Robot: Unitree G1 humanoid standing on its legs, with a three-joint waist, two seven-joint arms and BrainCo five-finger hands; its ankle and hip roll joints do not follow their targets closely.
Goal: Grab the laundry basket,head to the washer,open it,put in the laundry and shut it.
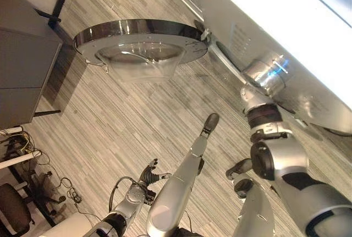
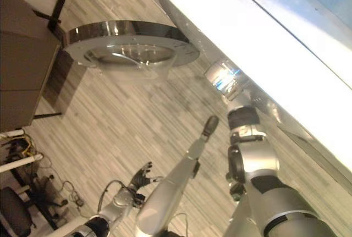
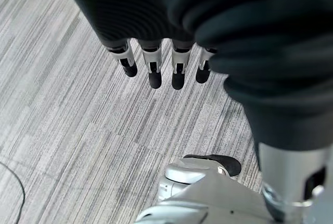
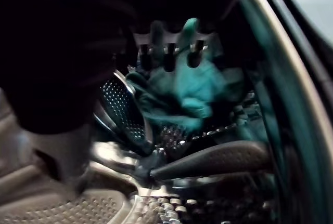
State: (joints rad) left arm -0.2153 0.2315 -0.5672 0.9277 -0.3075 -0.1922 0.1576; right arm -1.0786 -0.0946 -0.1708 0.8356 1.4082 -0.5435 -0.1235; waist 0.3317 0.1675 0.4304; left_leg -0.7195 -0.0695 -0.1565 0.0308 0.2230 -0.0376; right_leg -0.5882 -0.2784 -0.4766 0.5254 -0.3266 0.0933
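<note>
Left hand (image 3: 156, 63): one, low above the striped floor (image 1: 126, 127), fingers straight and relaxed, holding nothing.
Right hand (image 4: 169, 52): one, reached inside the washer drum (image 4: 125, 115), fingers extended, released.
Laundry (image 4: 195, 89): one teal bundle, lying in the drum just past the fingertips.
Washer (image 1: 286, 33): one, its round glass door (image 1: 140, 42) swung wide open.

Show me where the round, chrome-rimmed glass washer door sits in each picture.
Left eye view: the round chrome-rimmed glass washer door stands swung open, upper centre-left.
Right eye view: same door, upper left of centre.
Left wrist view: faces away from the door, past the left hand to the floor.
Right wrist view: right hand inside the dark drum, near teal cloth.
Shared landmark: grey striped floor, in both eye views and the left wrist view.
</note>
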